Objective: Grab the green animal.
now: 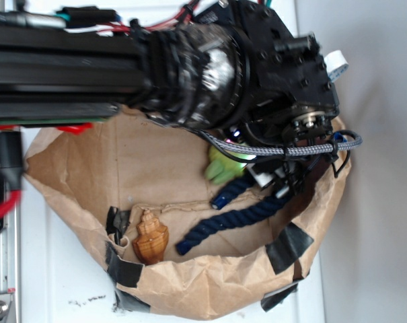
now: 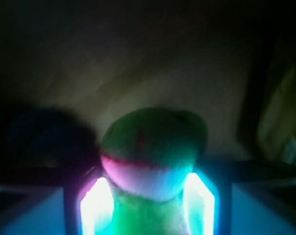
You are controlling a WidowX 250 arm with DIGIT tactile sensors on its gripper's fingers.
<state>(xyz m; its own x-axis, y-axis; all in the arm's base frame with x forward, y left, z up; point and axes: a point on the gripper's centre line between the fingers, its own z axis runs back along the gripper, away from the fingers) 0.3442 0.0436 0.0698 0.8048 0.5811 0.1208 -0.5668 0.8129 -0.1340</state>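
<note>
Now I've got the gripper (image 2: 148,205) jaws bracketing the green animal (image 2: 152,152), whether clamped I cannot tell; soft, light plush, squeeze mid-body.

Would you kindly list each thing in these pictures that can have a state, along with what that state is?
Green animal: between the two glowing fingers, head poking out; whether it is lifted cannot be told.
Gripper: fingers on either side of the toy, apparently shut on it.
Blue rope: lying loose in the bag.
Seashell: resting on the bag floor, untouched.
Paper bag: open, rim taped.
</note>
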